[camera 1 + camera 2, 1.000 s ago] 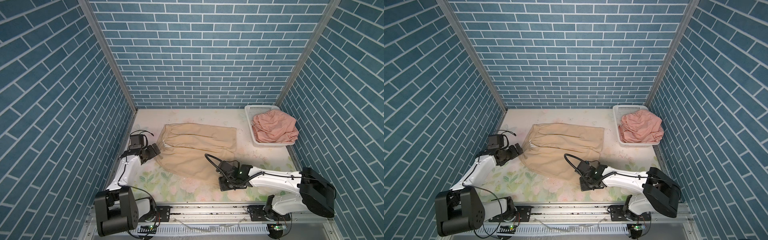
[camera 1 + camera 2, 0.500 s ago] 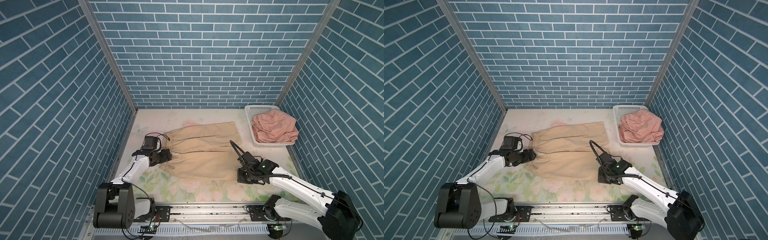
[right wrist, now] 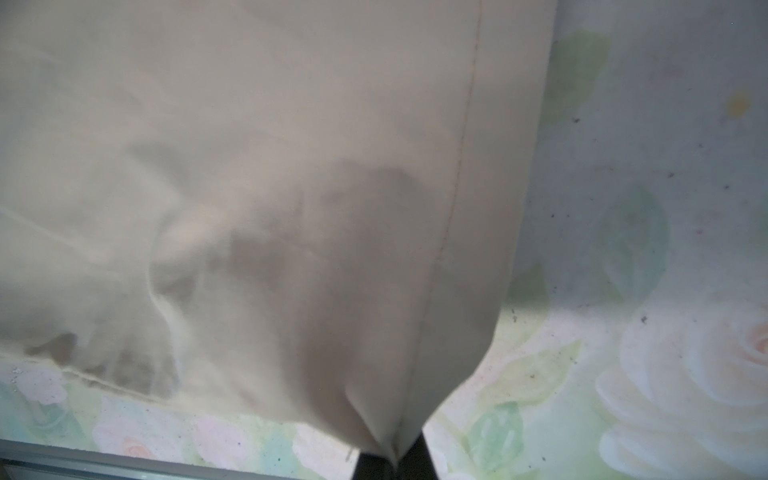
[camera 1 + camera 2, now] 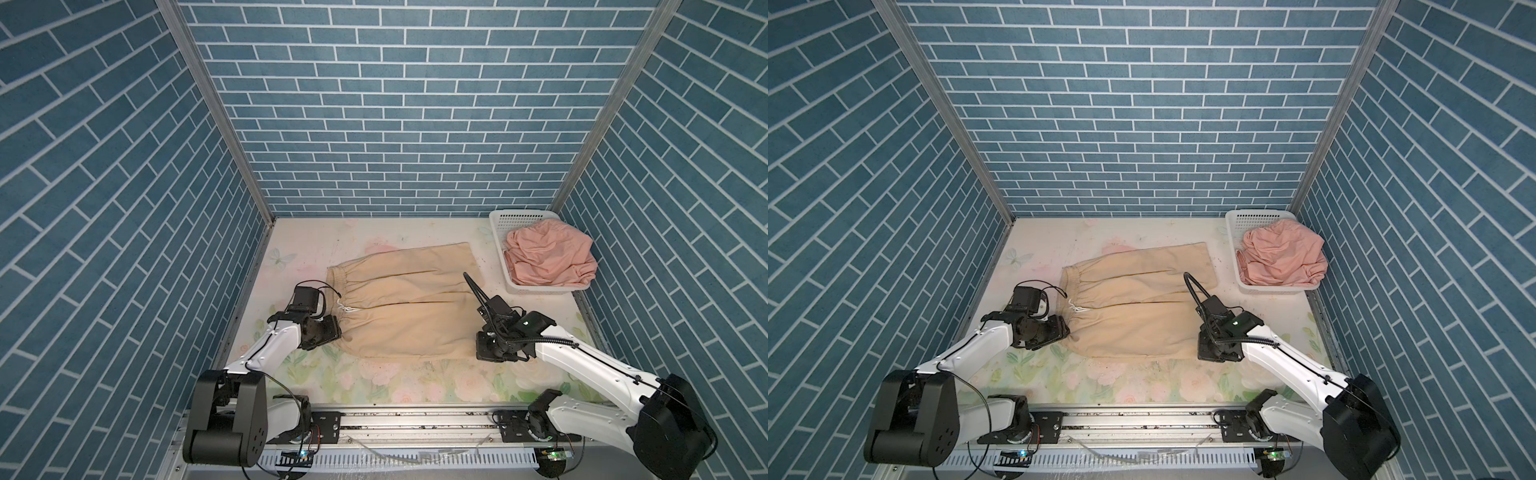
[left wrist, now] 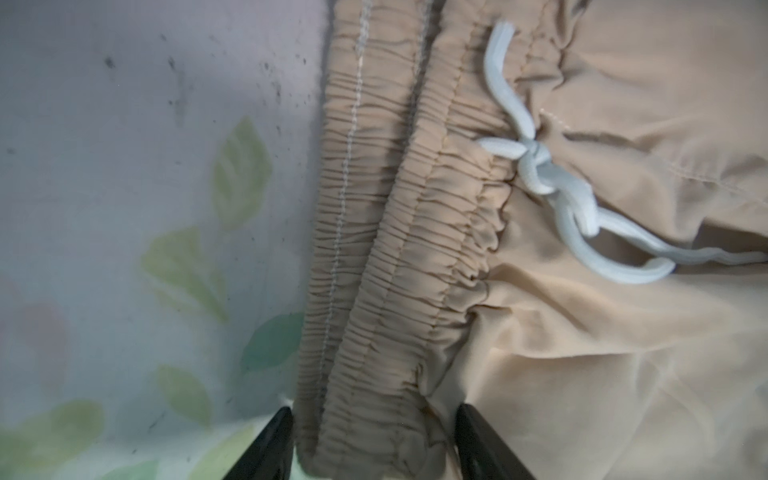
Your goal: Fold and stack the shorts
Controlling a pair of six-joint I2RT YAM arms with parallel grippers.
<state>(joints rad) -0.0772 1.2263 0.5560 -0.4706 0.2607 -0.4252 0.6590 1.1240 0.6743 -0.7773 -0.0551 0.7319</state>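
Note:
The beige shorts [image 4: 407, 307] [image 4: 1138, 307] lie spread flat mid-table, waist to the left, white drawstring [image 5: 540, 174] knotted on top. My left gripper [image 4: 338, 332] [image 4: 1068, 330] [image 5: 374, 419] is at the near corner of the gathered waistband [image 5: 395, 270]. Its fingers [image 5: 278, 436] stand apart on either side of the band. My right gripper [image 4: 484, 353] [image 4: 1208, 353] [image 3: 392, 455] is shut on the near hem corner of the right leg, which is lifted slightly. The pink shorts [image 4: 548, 257] [image 4: 1283, 257] are crumpled in the basket.
The white perforated basket [image 4: 519, 216] [image 4: 1258, 216] stands at the back right against the brick wall. Floral table covering [image 4: 415, 382] shows in front of the beige shorts. A metal rail [image 4: 415, 419] runs along the front edge.
The right gripper pulled the hem to the right, drawing the beige shorts out flat. The left gripper moved right onto the waistband corner and its jaws narrowed around it.

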